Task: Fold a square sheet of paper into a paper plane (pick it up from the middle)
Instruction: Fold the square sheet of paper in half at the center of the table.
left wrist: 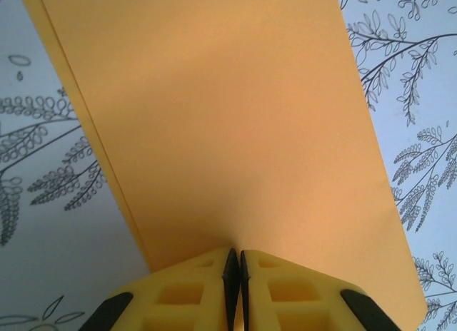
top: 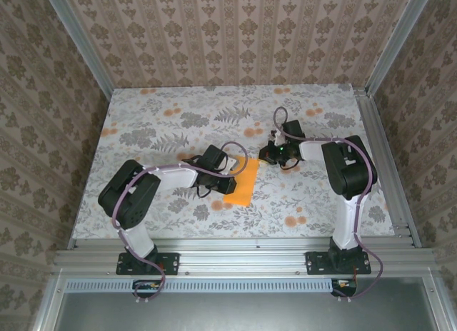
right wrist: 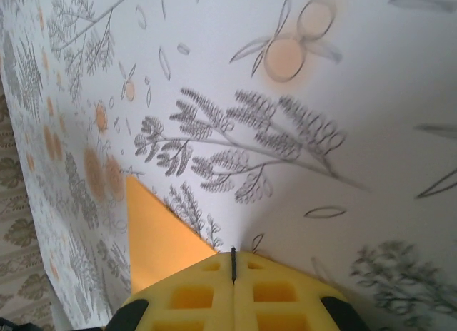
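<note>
Left gripper (top: 230,163) clenched on the square sheet of paper (top: 243,182) at its 10 o'clock edge. Right gripper (top: 265,158) fully closed at the sheet's 1 o'clock corner.

Your sheet of paper (top: 241,182) lies mid-cloth (top: 178,117), between both grippers: left gripper (top: 230,162) on its left edge, right gripper (top: 265,157) at its far-right corner.

Left arm (top: 153,182) reaches from the table's near edge toward its middle, left gripper (left wrist: 234,263) pinched on the square sheet of paper (left wrist: 228,131); right arm (top: 346,167) bends inward, right gripper (right wrist: 233,263) low, fingers pressed together
</note>
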Robot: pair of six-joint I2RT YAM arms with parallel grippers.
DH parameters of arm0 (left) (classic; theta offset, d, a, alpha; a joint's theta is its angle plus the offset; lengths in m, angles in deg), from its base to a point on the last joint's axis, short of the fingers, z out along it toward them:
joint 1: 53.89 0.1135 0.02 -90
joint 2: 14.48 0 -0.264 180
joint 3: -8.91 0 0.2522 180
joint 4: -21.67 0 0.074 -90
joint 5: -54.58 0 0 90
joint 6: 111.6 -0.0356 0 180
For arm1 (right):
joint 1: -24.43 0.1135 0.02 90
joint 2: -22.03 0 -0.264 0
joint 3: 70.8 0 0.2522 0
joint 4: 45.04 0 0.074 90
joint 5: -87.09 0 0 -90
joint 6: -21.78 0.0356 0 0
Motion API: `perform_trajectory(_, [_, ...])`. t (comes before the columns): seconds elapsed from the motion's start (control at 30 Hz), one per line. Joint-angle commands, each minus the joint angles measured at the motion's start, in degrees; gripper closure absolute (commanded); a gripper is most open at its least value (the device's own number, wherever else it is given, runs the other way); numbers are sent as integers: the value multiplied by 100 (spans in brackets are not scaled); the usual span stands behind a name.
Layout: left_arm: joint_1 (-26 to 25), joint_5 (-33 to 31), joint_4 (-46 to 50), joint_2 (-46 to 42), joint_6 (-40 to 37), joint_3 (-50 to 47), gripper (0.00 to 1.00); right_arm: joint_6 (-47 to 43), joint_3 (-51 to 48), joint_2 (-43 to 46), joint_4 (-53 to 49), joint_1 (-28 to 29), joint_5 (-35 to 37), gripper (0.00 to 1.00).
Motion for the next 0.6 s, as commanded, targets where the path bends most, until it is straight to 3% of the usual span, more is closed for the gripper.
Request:
perform_trajectory(0.0, [63,-225,1252,166,-83,-362,85,-152,112,-178,-79,-115,669,100])
perform_trajectory(0.13, [63,-98,1142,184,3,-318,85,-137,64,9,-58,-102,519,100])
perform_trajectory(0.33, [63,185,933,223,212,-209,84,-2,-530,981,-75,34,326,99])
perform_trajectory(0.57, [63,450,760,262,411,-121,84,662,-1539,1824,283,1136,302,98])
